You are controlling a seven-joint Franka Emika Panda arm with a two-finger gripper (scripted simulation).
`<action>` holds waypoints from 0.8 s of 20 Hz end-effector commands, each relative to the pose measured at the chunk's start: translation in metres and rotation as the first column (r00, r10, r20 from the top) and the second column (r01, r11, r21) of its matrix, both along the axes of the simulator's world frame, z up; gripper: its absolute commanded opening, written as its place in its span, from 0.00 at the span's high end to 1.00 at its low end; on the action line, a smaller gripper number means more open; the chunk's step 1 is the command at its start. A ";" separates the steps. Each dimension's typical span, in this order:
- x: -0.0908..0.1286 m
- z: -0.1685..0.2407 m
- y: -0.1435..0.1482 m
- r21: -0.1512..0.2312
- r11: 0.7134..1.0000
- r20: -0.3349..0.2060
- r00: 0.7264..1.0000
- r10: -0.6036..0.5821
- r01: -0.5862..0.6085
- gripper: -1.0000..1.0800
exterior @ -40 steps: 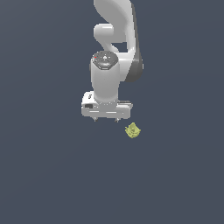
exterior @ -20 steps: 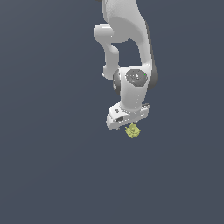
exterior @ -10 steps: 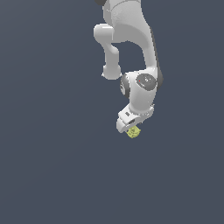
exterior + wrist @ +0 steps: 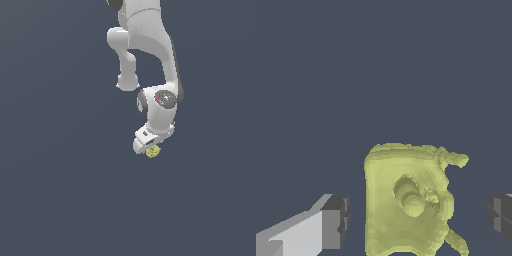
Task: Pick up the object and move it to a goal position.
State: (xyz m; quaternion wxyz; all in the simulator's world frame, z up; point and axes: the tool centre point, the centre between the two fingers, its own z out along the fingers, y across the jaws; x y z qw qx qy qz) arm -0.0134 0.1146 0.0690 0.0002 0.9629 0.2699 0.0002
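I'm looking at the object (image 4: 408, 202) through the wrist camera: a yellow-green lump with a fairly flat, squarish face, a round knob sitting in a hollow near its middle, and ragged, spiky bits sticking off one edge. In the exterior view the object (image 4: 153, 151) is showing as a tiny yellow-green speck directly under the arm (image 4: 150, 60), on the dark grey floor (image 4: 60, 190).

The gripper (image 4: 416, 217) is standing open, its two dark finger pads (image 4: 338, 220) sitting on either side of the object with a clear gap on each side, so I'm not gripping anything.

Comparing with two seconds ago, the hand was then hanging beside the object, which was lying off toward the exterior view's right of the fingers. Since then the wrist has been swinging over and dropping, and the gripper (image 4: 148, 145) is now straddling the object. The object itself is sitting in about the same spot.
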 end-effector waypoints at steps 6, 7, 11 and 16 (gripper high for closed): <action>0.000 -0.028 0.001 0.000 1.000 -0.001 1.000 0.004 -0.004 0.04; 0.000 -0.029 0.001 0.000 1.000 -0.001 1.000 0.004 -0.004 0.04; 0.000 -0.029 0.001 0.000 1.000 -0.001 1.000 0.004 -0.004 1.00; 0.000 -0.029 0.001 0.000 1.000 -0.001 1.000 0.004 -0.004 1.00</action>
